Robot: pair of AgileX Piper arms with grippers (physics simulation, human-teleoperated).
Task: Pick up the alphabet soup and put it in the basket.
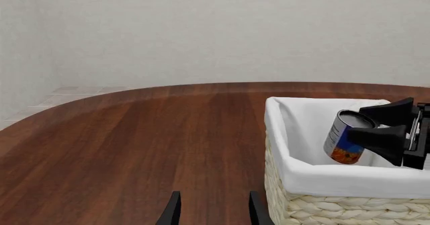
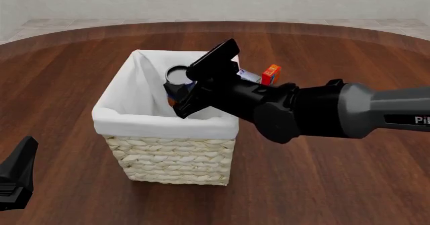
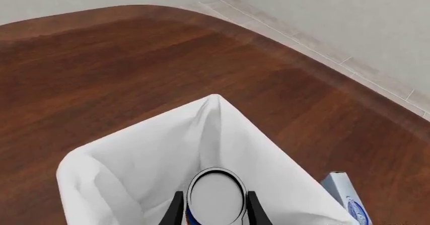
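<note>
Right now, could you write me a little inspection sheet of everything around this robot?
Surface: brown wooden table.
Job's things: alphabet soup tilted, held over the opening of the basket, not yet released.
Clutter: orange-red box and blue-and-white box beyond the basket.
Hands: right hand shut on the can; left hand open, holding nothing, beside the basket.
Cables: nothing seen.
Surroundings: pale wall, tiled floor.
</note>
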